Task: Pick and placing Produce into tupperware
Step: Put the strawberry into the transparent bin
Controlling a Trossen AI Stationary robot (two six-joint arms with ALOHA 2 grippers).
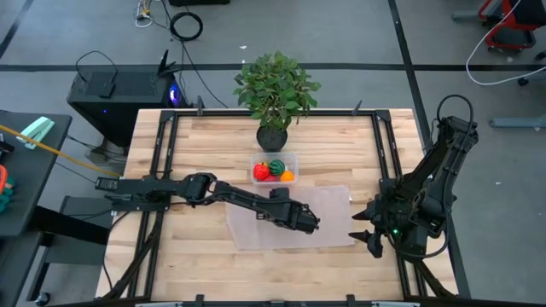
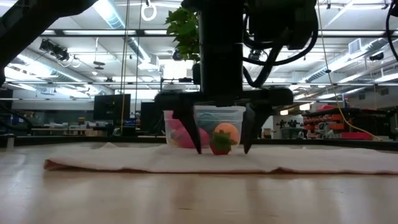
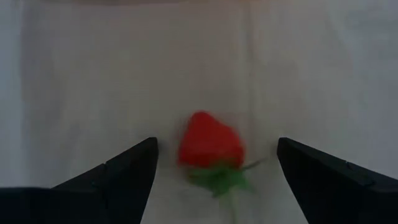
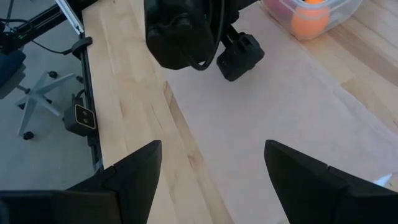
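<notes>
Bright, even overhead light — soft shadows, blurred strawberry [image 3: 210, 144] in the left wrist view.

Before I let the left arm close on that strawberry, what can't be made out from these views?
- Strawberry: hidden under the left gripper in the high view; blurred in the left wrist view, so whether the fingers touch it is unclear.
- Tupperware: in the low view the left gripper's fingers block part of it; the produce count inside is unsure.
- Right gripper: open beside the mat; its finger bases are cut off in the right wrist view.
</notes>
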